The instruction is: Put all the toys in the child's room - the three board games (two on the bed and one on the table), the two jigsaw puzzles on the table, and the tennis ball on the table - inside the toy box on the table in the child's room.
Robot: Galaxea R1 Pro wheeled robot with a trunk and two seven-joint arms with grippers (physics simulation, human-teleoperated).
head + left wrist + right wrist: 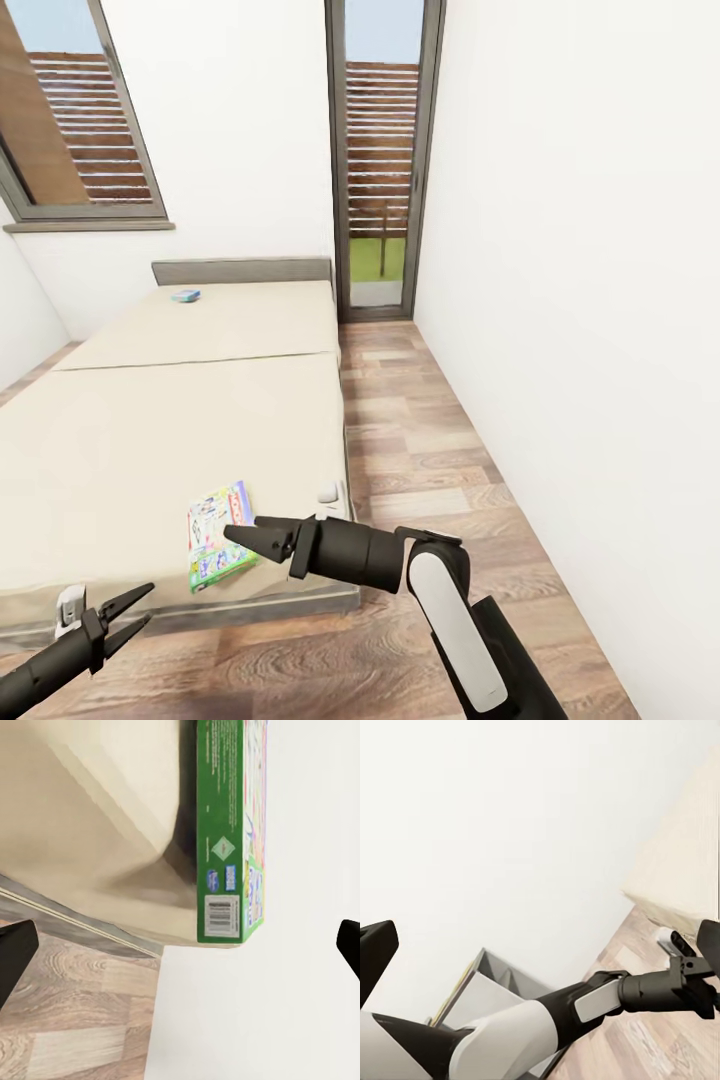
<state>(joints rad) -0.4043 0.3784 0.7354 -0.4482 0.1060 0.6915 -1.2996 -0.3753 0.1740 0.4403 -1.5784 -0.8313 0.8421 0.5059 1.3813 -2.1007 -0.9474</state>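
Observation:
A white-and-green board game (213, 537) lies flat on the beige bed (150, 440), close to its foot edge. A smaller blue board game (185, 295) rests far off by the grey headboard (240, 271). My right gripper (240, 526) hangs open just beside the near game's right edge, nothing between its fingers. Lower left, my left gripper (150, 602) stands open off the bed's foot. The left wrist view looks along the green side of that game box (225, 832), and the left gripper (180, 949) is wide open. The right gripper (540, 945) is also open, facing my left arm (607, 997).
Wood floor (430, 450) runs between the bed and the white wall (580, 300) on the right. A glass door (385, 150) closes the far end, and a window (80, 110) sits above the headboard. A grey shelf unit (491, 990) shows behind my left arm.

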